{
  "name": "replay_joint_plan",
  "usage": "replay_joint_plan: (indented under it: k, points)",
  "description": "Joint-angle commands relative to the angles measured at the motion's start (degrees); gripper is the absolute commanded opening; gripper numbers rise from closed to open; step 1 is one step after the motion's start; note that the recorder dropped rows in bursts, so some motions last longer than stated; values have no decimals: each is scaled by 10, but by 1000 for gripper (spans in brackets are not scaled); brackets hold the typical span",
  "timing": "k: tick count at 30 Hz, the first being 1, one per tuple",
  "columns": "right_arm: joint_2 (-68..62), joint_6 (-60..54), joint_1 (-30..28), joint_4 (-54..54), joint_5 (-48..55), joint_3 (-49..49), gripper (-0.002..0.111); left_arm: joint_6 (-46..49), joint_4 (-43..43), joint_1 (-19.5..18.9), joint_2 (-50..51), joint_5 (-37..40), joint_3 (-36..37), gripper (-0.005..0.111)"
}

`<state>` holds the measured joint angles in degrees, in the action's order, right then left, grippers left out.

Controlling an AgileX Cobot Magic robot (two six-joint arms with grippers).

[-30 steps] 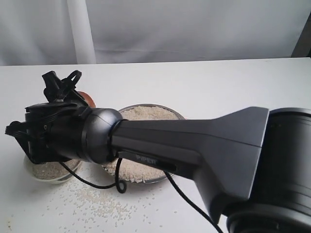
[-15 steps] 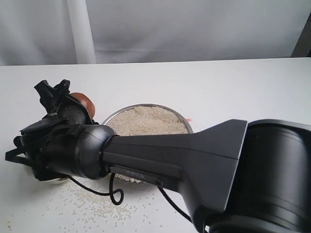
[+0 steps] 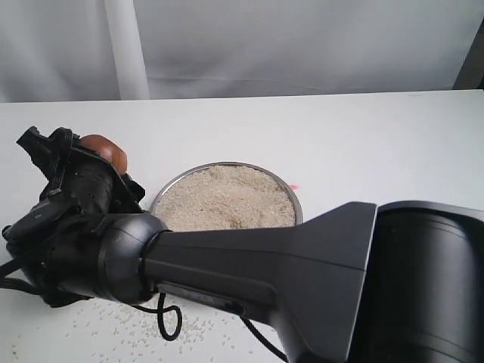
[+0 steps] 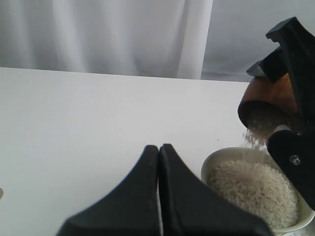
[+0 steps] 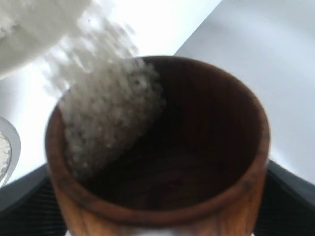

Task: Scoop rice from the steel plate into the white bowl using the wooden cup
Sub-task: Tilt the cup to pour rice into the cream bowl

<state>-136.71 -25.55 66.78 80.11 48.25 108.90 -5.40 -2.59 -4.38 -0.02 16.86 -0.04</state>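
The wooden cup (image 4: 268, 98) is tilted over the white bowl (image 4: 216, 161), held between the right gripper's fingers (image 4: 295, 157). Rice (image 4: 255, 137) spills from its mouth onto the heap in the bowl. In the right wrist view the cup (image 5: 162, 211) fills the frame, with grains (image 5: 108, 123) sliding along its low side. In the exterior view my right gripper (image 3: 76, 162) holds the cup (image 3: 98, 146) left of the steel plate (image 3: 227, 164), which is heaped with rice (image 3: 227, 198); the bowl is hidden behind the arm. My left gripper (image 4: 159, 148) is shut and empty beside the bowl.
The right arm's thick dark body (image 3: 302, 265) crosses the front of the exterior view and covers the plate's near edge. Loose grains (image 3: 136, 333) lie scattered on the white table in front of it. A white curtain hangs behind the table.
The right arm has swung left, carrying the cup away from the plate, and uncovered more of the plate. The cup is now over the bowl and pouring.
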Motion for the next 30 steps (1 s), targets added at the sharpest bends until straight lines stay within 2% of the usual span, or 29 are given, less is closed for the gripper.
replay_joint_plan:
  k: [1,6,15,22,27,30]
  points:
    - [3,-2,1,70,9,5,0,-1,1,4,0,-6,0,0]
    - [3,-2,1,123,10,5,0,-1,1,4,0,-6,0,0]
    - [3,-2,1,137,13,5,0,-1,1,4,0,-6,0,0]
    - [3,-2,1,192,38,5,0,-1,1,4,0,-6,0,0]
    - [3,19,1,189,40,5,0,-1,1,4,0,-6,0,0]
    - [3,73,1,144,44,5,0,-1,1,4,0,-6,0,0]
